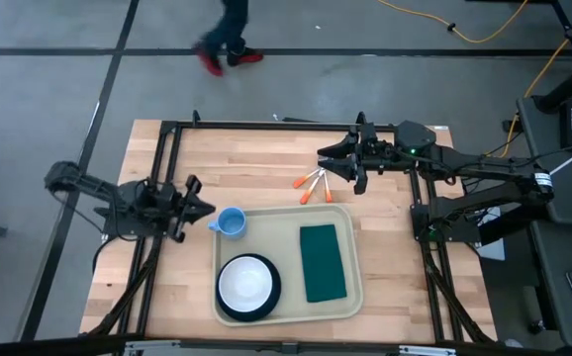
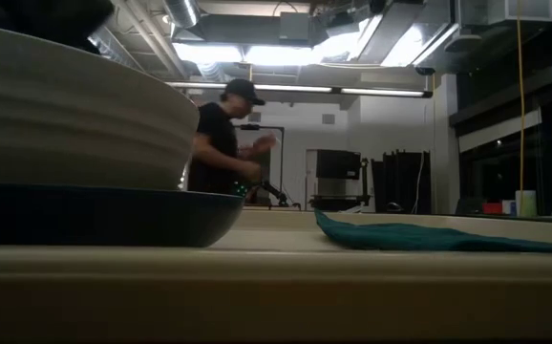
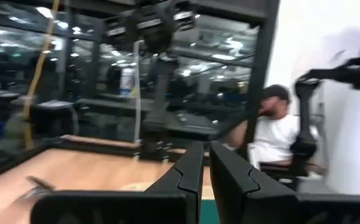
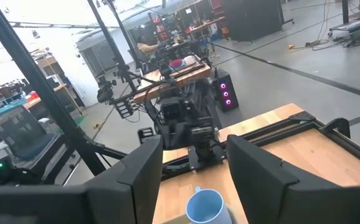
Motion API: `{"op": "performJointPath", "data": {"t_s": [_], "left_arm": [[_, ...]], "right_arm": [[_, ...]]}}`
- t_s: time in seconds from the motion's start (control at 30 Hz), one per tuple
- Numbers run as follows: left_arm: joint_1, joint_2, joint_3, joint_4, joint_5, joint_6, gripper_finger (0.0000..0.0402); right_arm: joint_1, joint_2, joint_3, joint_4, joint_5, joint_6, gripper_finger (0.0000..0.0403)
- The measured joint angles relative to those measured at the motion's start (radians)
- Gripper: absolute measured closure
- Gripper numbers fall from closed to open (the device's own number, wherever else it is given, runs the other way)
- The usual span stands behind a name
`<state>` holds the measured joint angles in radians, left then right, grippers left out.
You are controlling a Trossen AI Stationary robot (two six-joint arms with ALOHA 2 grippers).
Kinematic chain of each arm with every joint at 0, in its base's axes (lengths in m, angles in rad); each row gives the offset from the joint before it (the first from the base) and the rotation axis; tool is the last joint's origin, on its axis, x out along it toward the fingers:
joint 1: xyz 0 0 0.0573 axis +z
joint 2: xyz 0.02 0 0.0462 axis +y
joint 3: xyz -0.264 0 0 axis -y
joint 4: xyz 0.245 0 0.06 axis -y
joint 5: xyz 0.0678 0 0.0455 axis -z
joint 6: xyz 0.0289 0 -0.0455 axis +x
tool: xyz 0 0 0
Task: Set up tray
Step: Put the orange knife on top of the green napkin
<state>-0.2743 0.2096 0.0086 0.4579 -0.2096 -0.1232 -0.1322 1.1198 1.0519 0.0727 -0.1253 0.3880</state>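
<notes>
The beige tray (image 1: pixel 355 297) lies near the table's front edge. On it a white bowl (image 1: pixel 246 281) sits in a dark round plate (image 1: pixel 271 302), with a dark green napkin (image 1: pixel 323 262) flat to its right. A blue cup (image 1: pixel 231 222) stands upright at the tray's far left corner. Orange-handled cutlery (image 1: pixel 313 185) lies on the wood just beyond the tray. My left gripper (image 1: pixel 209 208) is shut, just left of the cup and apart from it. My right gripper (image 1: pixel 326 165) hangs open above the cutlery with nothing between its fingers.
A black frame (image 1: pixel 266 126) runs round the table's edges. Bare wood (image 1: pixel 256 163) lies between the tray and the far edge. A person (image 2: pixel 221 139) stands in the room beyond the table, and another sits in the background (image 3: pixel 273 134).
</notes>
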Motion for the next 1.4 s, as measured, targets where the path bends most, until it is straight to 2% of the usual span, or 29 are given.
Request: {"op": "performJointPath", "data": {"t_s": [0.1,0.3,0.37,0.47,0.57,0.67,0.8,0.93,1.07,1.23,1.4], "left_arm": [[0.100,0.000,0.000,-0.019,0.028,0.004,0.0382],[0.311,0.000,0.000,-0.017,-0.020,0.062,0.0377],[0.377,0.000,0.000,0.002,0.035,0.036,0.0375],[0.460,0.000,0.003,0.062,0.172,-0.059,0.0375],[0.515,0.002,0.041,0.017,0.275,-0.137,0.0376],[0.544,0.020,0.132,-0.072,0.315,-0.139,0.0371],[0.571,0.080,0.338,-0.278,0.307,-0.017,0.0354],[0.601,0.195,0.549,-0.507,0.313,0.056,0.0337],[0.614,0.318,0.707,-0.666,0.366,0.104,0.0325],[0.618,0.427,0.830,-0.778,0.360,0.178,0.0315],[0.619,0.478,0.867,-0.800,0.358,0.187,0.0308]], "right_arm": [[0.000,0.000,0.000,-0.005,0.000,-0.005,0.0219],[0.000,0.000,0.000,-0.034,0.002,-0.029,0.0219],[0.000,0.000,0.000,-0.049,0.002,-0.032,0.0219],[0.000,0.000,0.000,-0.061,0.004,-0.033,0.0219],[0.000,0.000,0.000,-0.060,0.004,-0.033,0.0219],[0.000,0.000,0.000,-0.060,0.004,-0.042,0.0219],[0.000,0.000,0.000,-0.060,0.004,-0.088,0.0219],[0.000,0.000,0.000,-0.058,0.042,-0.114,0.0219],[0.000,0.000,0.000,-0.057,0.056,-0.160,0.0219],[0.000,0.000,0.000,-0.057,0.104,-0.188,0.0219],[-0.002,0.000,0.000,-0.057,0.151,-0.188,0.0219]]}}
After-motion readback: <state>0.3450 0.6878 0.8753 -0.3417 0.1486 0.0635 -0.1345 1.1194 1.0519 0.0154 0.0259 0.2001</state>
